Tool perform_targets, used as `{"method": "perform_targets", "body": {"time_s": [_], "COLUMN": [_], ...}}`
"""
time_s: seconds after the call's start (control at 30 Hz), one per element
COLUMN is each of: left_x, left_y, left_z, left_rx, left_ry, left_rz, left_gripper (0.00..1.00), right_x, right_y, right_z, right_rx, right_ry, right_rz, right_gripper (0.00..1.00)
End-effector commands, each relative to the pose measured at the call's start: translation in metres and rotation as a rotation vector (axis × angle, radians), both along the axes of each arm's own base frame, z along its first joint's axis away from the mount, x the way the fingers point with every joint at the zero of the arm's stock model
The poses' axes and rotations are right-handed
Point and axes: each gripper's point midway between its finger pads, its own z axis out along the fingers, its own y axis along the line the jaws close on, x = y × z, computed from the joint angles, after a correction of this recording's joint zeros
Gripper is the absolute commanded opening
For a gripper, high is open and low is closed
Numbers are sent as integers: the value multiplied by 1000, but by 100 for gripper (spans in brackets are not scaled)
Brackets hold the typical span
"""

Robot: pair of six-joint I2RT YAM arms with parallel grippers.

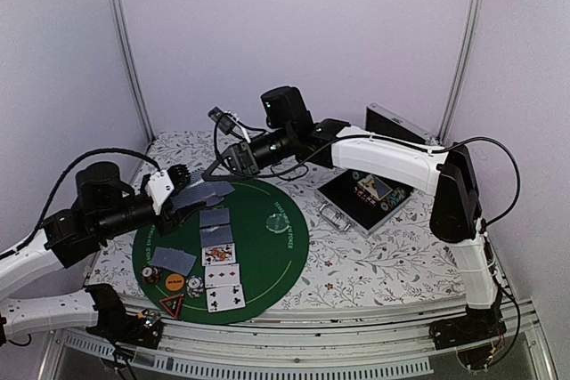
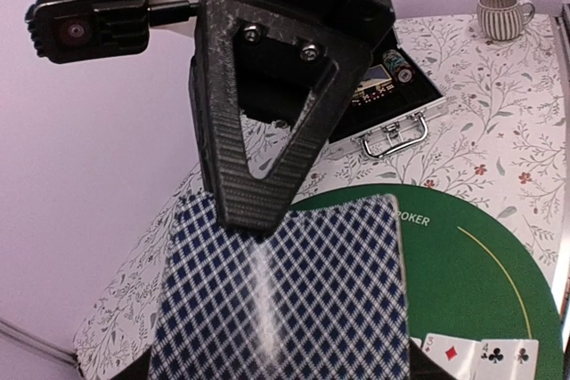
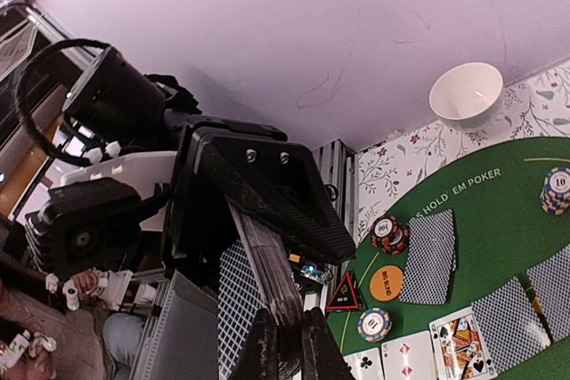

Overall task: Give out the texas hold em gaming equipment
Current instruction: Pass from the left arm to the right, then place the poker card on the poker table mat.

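Note:
My left gripper [image 1: 171, 191] is part open around a deck of blue-diamond-backed playing cards [image 2: 285, 295], holding it above the left rim of the green felt mat [image 1: 276, 251]. The right gripper [image 1: 216, 169] reaches across from the right. It is shut on the top playing card at the deck's far edge, one black finger [image 2: 258, 149] lying on the card back. On the mat lie face-down cards [image 1: 215, 217], face-up cards [image 1: 223, 276], chip stacks [image 3: 388, 234], an orange disc [image 3: 386, 284] and a red-black triangle token [image 3: 343, 294].
An open metal chip case [image 1: 365, 198] sits on the floral cloth right of the mat, with its raised lid [image 1: 396, 122] behind it. A white ribbed cup [image 2: 505, 15] stands at a far corner. Cage posts frame the back wall.

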Motion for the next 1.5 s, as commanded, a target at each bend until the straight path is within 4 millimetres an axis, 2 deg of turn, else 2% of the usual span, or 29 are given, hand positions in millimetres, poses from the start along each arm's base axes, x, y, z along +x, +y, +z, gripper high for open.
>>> {"method": "perform_targets", "body": {"time_s": [0.0,0.27,0.3,0.4,0.43,0.57,0.67,0.77,0.9,1.1,1.27,1.33,1.47], "left_x": [-2,-2,-2,-2,-2,-3,-5,-10,-10,-7,-7,-6,-6], "left_y": [-4,-4,-4,-4,-5,-4,-4,-4,-1,-2,-1,-1,-1], "left_z": [8,8,8,5,5,7,10,17,20,18,17,17,16], "left_rx": [-23,-24,-25,-25,-25,-29,-39,-63,-76,-65,-63,-62,-60], "left_ry": [-28,-29,-27,-19,-17,-21,-24,-39,-58,-50,-49,-50,-48], "left_rz": [-21,-20,-20,-21,-22,-20,-29,-48,-34,-29,-24,-21,-20], "left_gripper": [55,55,61,91,97,98,98,98,98,98,98,98,98], "right_x": [-7,-13,-12,-7,-3,10,21,28,35,26,30,27,25], "right_y": [-1,-5,-5,-8,-9,-19,-34,-56,-90,-127,-137,-141,-146], "right_z": [8,18,18,19,19,19,7,-14,-60,-130,-165,-184,-205], "right_rx": [15,26,23,19,15,-1,-34,-85,-181,-307,-336,-350,-375], "right_ry": [16,37,39,39,40,45,70,96,161,251,311,360,418], "right_rz": [36,62,55,28,14,-46,-92,-146,-221,-289,-351,-364,-409], "right_gripper": [2,1,1,1,1,1,1,1,1,1,1,1,1]}}
